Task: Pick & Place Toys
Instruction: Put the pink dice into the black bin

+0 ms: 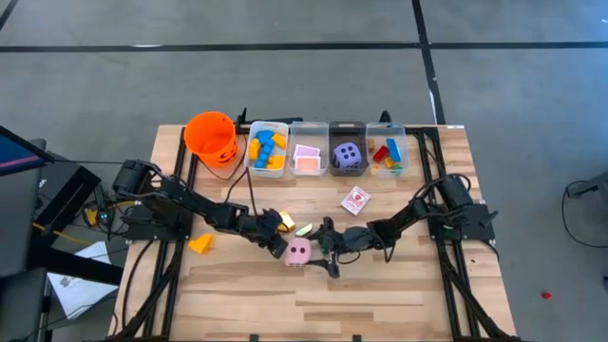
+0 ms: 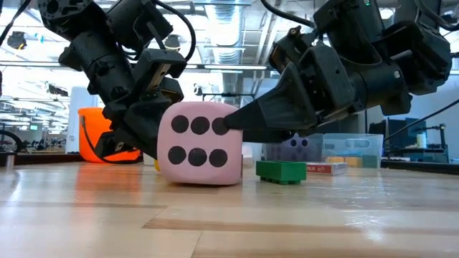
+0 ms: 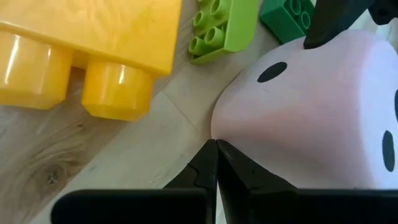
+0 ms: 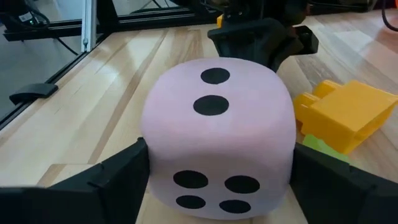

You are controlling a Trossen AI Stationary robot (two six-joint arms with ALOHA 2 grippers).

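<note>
so, scene: a wooden table [image 1: 399, 285] carried two arms that met near its centre.
pink die [image 1: 298, 252]: sat on the wood near table centre, six dots facing the low camera, touched by both grippers.
right gripper [image 4: 217, 180]: came in from 3 o'clock; its fingers [image 4: 106, 177] were spread wide on either side of the die, close against it.
left gripper [image 3: 216, 171]: reached in from 9 o'clock; its jaws were pressed together, tips touching the die's side, grasping nothing.
yellow block [image 3: 87, 43]: lay just beside the die, near the left gripper.
light green block [image 3: 224, 28]: lay at 12 o'clock of the die, beside a dark green block [image 2: 281, 171].
card [image 1: 356, 200]: lay at 1 o'clock of the die, apart from it.
orange block [image 1: 200, 243]: lay alone at 9 o'clock.
purple die [image 1: 349, 155]: rested in a dark grey bin [image 1: 349, 170] at 12 o'clock, beside an orange bucket [image 1: 211, 136].
</note>
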